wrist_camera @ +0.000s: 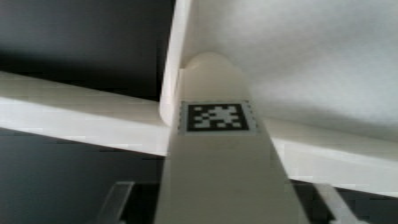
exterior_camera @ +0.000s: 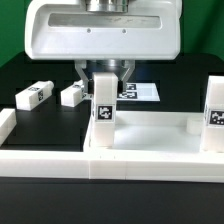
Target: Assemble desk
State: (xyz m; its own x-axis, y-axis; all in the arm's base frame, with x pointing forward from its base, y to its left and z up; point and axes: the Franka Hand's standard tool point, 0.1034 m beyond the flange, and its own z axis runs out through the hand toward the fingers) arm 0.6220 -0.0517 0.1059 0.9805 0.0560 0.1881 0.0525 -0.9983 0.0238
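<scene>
Gripper (exterior_camera: pixel 103 78) is clamping the upright leg (exterior_camera: pixel 104 112) standing at the desk top's (exterior_camera: pixel 150 130) corner, exterior view's left; prob. needing vertical, steady twisting w/o tilting.

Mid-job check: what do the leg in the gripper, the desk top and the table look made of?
The leg in the gripper: looks like rigid white plastic, smooth, slightly glossy; its black-and-white tag seems a printed sticker. The desk top: apparently the same white plastic, with moulded rounded edges. The table: matte black surface, no glare; material unclear.
</scene>
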